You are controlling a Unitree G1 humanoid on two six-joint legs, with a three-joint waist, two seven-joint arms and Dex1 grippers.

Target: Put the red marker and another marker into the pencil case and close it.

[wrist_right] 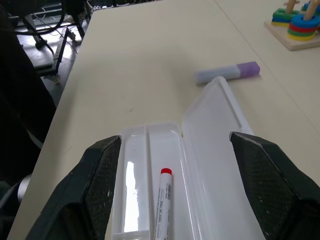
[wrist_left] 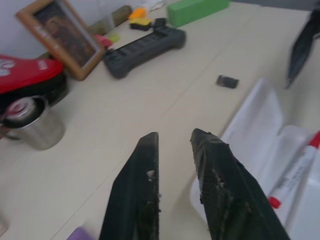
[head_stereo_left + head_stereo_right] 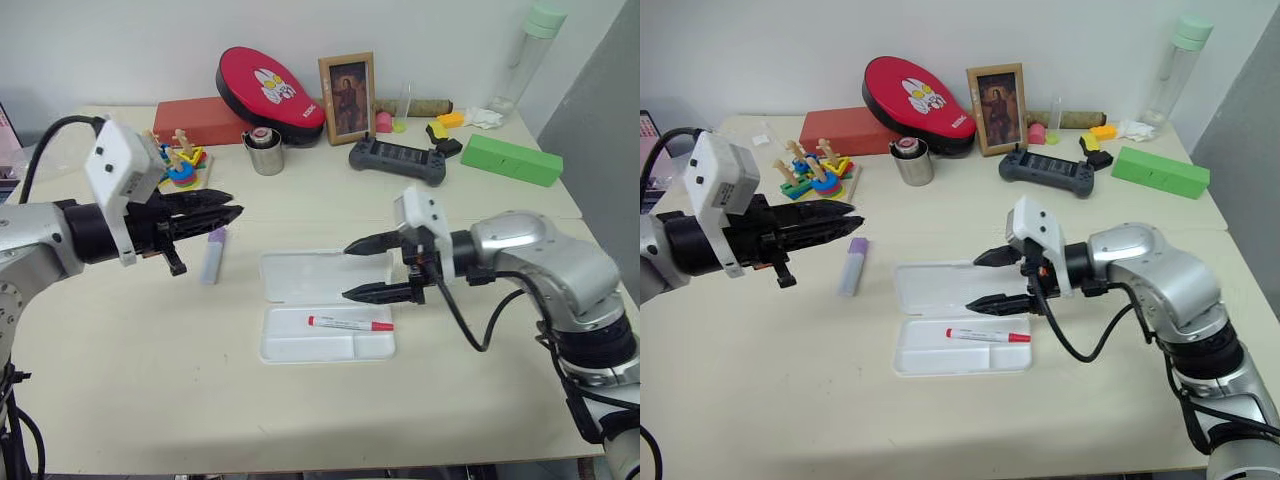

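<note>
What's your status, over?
Right end effector open, empty, above case. Left end effector slightly open, empty. Red marker in open case; purple marker on table. Nothing in the way.

Bright, even overhead light is covering the table (image 3: 130, 400), producing only soft, faint shadows. Mild glare is showing on the pencil case (image 1: 150, 150) floor in the right wrist view. In the left wrist view, the background is appearing blurred.
</note>
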